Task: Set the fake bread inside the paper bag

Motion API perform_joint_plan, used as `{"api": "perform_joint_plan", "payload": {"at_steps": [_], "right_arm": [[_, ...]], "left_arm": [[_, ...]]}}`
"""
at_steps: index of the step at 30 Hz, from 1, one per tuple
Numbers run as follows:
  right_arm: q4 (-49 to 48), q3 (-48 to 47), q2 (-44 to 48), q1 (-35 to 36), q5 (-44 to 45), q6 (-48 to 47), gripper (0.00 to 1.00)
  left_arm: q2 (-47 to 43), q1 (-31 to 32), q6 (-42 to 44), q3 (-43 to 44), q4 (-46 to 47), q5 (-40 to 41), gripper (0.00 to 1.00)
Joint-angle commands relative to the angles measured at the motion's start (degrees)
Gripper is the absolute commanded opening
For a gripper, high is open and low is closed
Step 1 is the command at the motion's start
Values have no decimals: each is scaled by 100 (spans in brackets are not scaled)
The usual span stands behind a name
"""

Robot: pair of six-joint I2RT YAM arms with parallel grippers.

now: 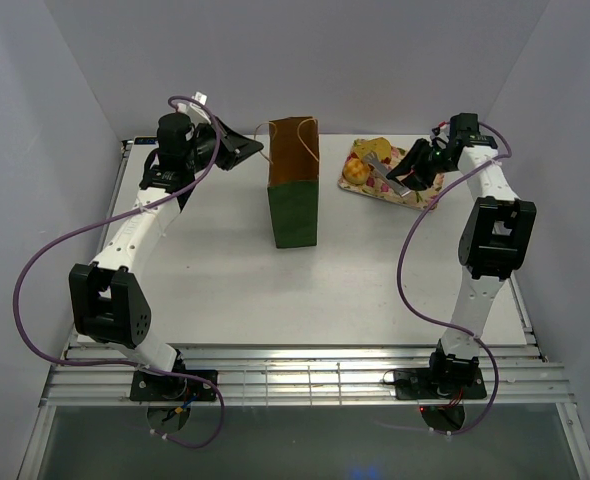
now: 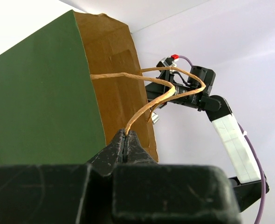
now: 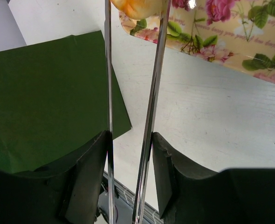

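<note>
Left pincer (image 2: 126,141) clamped on the loop handle (image 2: 147,109) at the paper bag's (image 2: 39,107) open rim; bag stands on the surface (image 1: 375,270), open room both sides; right pincer (image 3: 130,138) part open around tongs (image 3: 108,70) flanking a fake bread bun (image 3: 137,7) at the tray's (image 3: 249,46) bag-side edge.

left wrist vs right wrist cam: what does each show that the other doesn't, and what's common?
Left wrist only: the left hand shut on a tan handle of the paper bag, the bag's brown inside, and the right arm beyond it.
Right wrist only: the right hand part open around metal tongs, whose blades sit on either side of a golden bread piece at the floral tray, plus bare table.
Both: the bag's dark green outer wall.
</note>
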State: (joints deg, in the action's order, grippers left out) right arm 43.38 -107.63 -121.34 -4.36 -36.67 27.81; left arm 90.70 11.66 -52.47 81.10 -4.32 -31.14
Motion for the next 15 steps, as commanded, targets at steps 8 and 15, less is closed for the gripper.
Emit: {"api": "perform_joint_plan", "payload": {"at_steps": [8,15], "right_arm": [[-206,480,391,58,-253,-285,52],[-224,472,418,93,-324,-364,52]], "left_arm": [[-280,-41,-27,-147,89,-130,0],[-316,-41,-123,-323,247,-182,0]]}}
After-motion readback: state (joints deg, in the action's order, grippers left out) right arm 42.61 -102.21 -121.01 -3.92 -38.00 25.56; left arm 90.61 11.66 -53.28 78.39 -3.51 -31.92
